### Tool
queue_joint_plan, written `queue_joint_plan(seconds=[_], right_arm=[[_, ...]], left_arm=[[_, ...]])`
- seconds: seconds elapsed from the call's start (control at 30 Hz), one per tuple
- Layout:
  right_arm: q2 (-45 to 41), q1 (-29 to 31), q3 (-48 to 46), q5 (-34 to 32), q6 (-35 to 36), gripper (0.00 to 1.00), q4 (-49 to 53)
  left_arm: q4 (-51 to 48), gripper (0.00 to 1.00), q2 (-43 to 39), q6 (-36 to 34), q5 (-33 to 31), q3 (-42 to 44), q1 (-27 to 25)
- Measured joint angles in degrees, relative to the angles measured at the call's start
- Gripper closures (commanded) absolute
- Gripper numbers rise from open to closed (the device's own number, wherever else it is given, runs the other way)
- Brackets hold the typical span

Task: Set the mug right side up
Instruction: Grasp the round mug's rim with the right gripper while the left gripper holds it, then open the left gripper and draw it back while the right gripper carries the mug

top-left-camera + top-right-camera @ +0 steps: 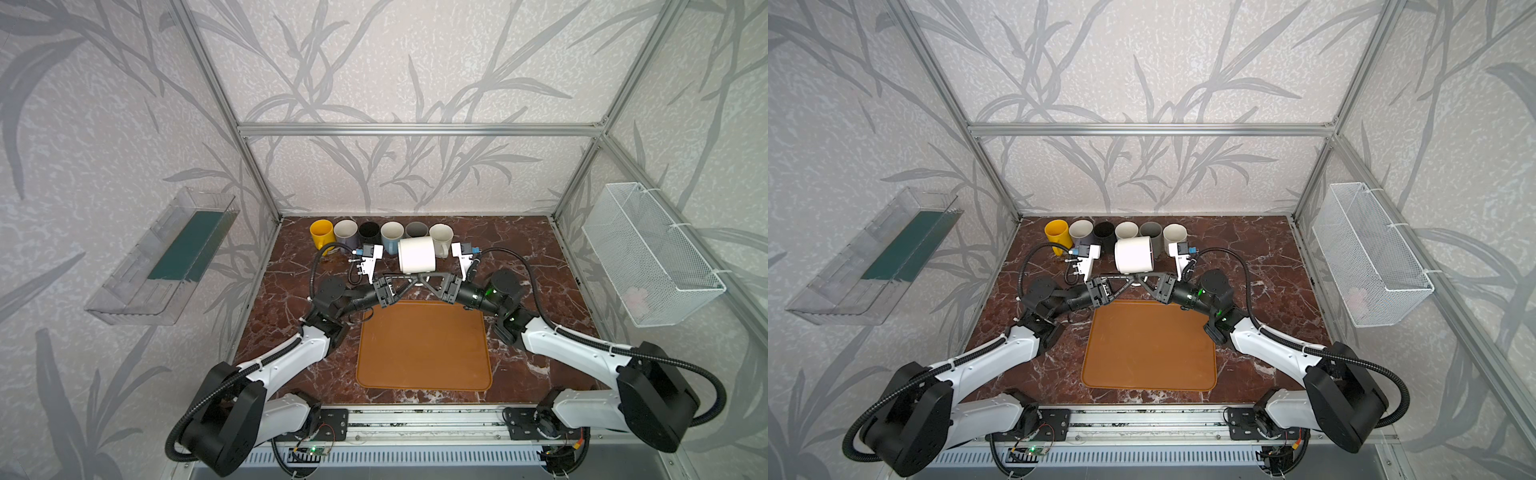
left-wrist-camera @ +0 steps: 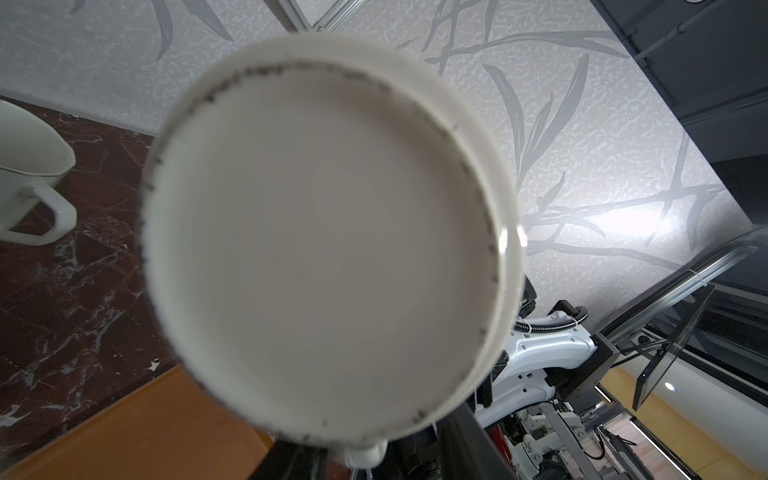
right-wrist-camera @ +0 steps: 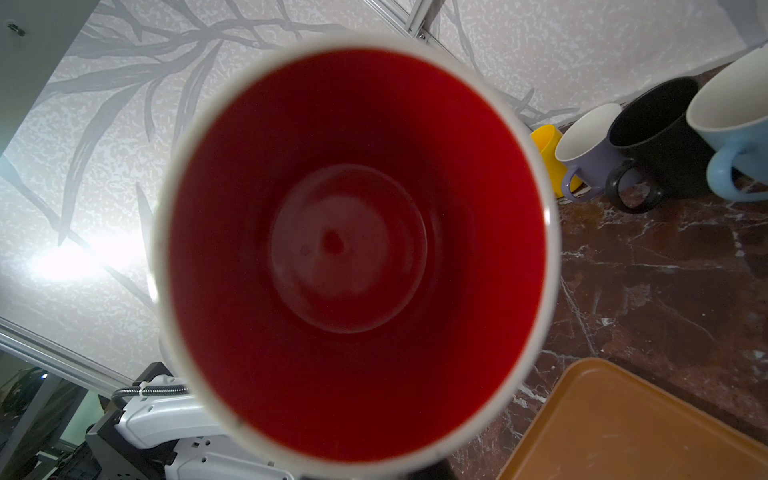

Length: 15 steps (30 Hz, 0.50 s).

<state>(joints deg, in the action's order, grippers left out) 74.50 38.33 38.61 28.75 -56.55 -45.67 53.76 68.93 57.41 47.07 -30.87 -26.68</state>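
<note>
The right claw (image 1: 423,284) is pinching shut, apparently on the handle (image 2: 365,455) under the white cylindrical mug with a red inside (image 1: 416,254), which is hanging sideways in the air above the far edge of the flat orange mat (image 1: 424,345). The left claw (image 1: 404,283) is meeting it there, its opening unclear, probably handing over for an upright re-grip.

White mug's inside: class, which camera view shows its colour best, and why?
The right wrist view: it looks straight into the white mug, showing red. The left wrist view shows only its base, and both top views only its white side.
</note>
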Motion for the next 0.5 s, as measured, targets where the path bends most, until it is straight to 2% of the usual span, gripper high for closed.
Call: queue_joint_plan(seconds=[0.1, 0.5], right_arm=[[-1.0, -0.4, -0.4, -0.3, 0.9, 1.0, 2.2], [-6.3, -6.2, -2.1, -1.6, 4.7, 1.0, 15.2]], left_arm=[[-4.1, 0.49, -0.9, -2.0, -0.3, 0.0, 0.0], [-33.0, 0.49, -3.8, -15.1, -7.2, -4.9, -0.5]])
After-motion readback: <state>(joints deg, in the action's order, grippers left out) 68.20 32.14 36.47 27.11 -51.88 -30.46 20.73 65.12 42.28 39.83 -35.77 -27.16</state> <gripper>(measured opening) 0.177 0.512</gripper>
